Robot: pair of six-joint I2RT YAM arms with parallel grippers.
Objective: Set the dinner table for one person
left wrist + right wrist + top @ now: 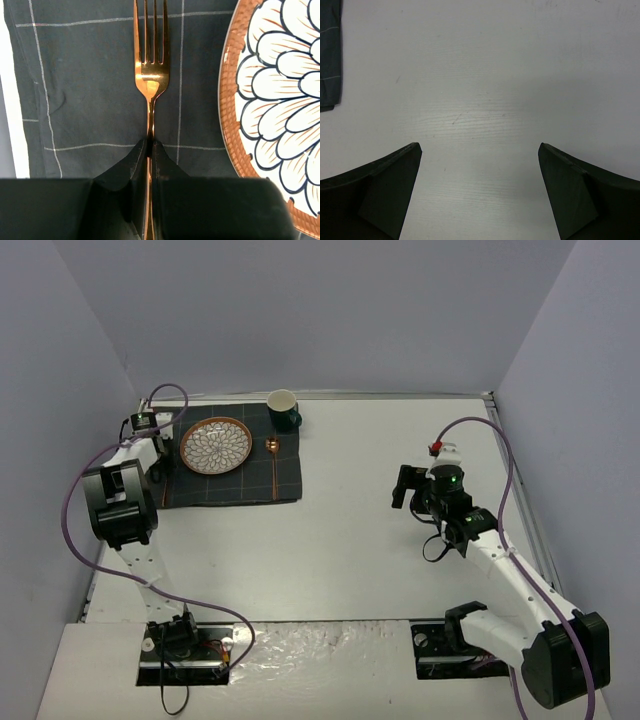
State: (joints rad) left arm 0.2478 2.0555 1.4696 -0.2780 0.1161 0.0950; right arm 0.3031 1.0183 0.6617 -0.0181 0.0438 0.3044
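A copper fork (150, 75) lies on the dark grey checked mat (90, 100), left of the patterned plate (280, 100), tines pointing away from me. My left gripper (150, 143) is shut on the fork's handle; from above it (159, 467) sits at the mat's left edge. On the mat (230, 490) stand the plate (215, 445), a copper spoon (272, 462) to its right and a dark green cup (283, 410) at the back. My right gripper (480, 150) hangs open over the bare white dinner table (485, 75), nothing between its fingers; in the top view it (403, 488) is right of centre.
The mat's corner (330, 50) shows at the upper left of the right wrist view. A metal rim (400, 396) runs along the table's far edge, with grey walls behind and at both sides. Purple cables loop over both arms.
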